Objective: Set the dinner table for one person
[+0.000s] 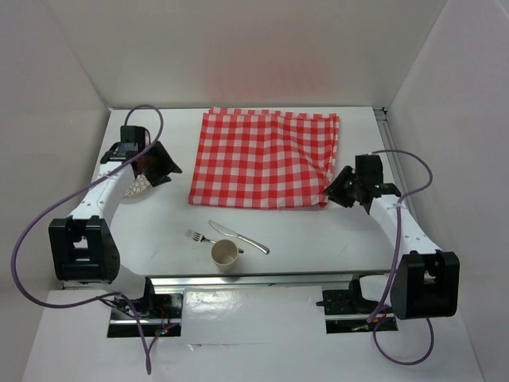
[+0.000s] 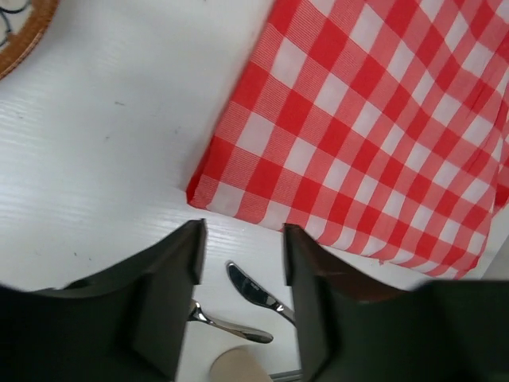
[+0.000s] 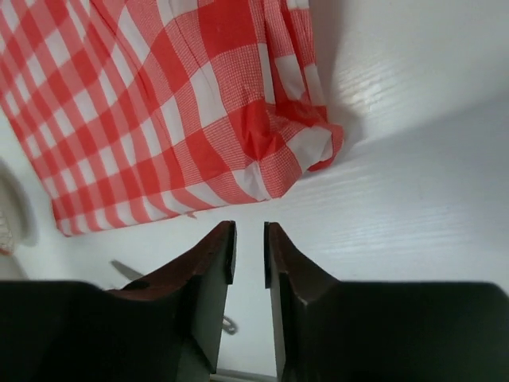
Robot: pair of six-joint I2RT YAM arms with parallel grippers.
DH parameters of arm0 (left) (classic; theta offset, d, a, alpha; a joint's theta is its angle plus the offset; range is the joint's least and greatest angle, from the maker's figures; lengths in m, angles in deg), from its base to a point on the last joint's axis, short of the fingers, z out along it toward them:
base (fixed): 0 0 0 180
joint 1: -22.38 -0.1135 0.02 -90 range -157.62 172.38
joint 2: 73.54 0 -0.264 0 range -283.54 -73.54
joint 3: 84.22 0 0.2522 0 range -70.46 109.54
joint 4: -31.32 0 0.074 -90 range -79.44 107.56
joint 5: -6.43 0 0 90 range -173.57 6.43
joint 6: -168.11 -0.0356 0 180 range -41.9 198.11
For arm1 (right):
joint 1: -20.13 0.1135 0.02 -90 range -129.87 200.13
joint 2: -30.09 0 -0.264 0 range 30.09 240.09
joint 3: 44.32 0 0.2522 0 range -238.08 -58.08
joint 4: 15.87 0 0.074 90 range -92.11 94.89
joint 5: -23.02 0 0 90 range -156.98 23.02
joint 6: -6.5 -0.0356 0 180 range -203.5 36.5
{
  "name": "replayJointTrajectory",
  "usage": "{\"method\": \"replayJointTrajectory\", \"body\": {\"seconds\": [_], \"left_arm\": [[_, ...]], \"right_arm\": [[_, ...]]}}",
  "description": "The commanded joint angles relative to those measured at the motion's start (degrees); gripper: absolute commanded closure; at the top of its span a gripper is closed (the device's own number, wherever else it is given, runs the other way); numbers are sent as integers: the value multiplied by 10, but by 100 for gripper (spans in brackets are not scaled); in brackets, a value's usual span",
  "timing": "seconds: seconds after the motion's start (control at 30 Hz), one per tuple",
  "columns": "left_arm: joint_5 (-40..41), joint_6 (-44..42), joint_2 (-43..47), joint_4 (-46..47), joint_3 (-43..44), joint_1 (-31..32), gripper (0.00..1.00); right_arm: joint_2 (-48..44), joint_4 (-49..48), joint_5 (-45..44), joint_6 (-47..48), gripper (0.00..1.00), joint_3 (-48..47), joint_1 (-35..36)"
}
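1. One worktop (image 1: 318,231), plain white, spreads out ahead of the two arm bases, with a silver rail along its near edge and white walls on its other three sides.
2. One red-and-white checked cloth (image 1: 266,157) lies folded flat on the far middle of the worktop, rumpled at its near right corner.
3. One fork (image 1: 199,237), one knife (image 1: 238,236) and one pale cup (image 1: 225,255) sit close together near the front edge. The cup is upright, just nearer than the cutlery.
4. One patterned plate (image 1: 137,188) with a brown rim lies at the left, largely hidden under the left arm.
5. The left fingers (image 1: 163,165) hover beside the cloth's left edge, spread moderately apart and holding nothing.
6. The right fingers (image 1: 340,189) hang at the cloth's near right corner, drawn almost together with only a thin slit between them, gripping nothing.
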Motion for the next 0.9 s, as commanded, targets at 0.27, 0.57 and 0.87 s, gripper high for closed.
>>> {"method": "replayJointTrajectory", "body": {"seconds": [0.27, 0.57, 0.87], "left_arm": [[-9, -16, -106, -17, -6, 53, 15], [-8, 18, -195, 15, -30, 67, 8], [-12, 30, -259, 24, 29, 72, 100]], "right_arm": [[-34, -212, 197, -224, 43, 177, -49], [-48, -283, 226, -296, 18, 214, -63], [-29, -380, 200, -368, 17, 255, -68]]}}
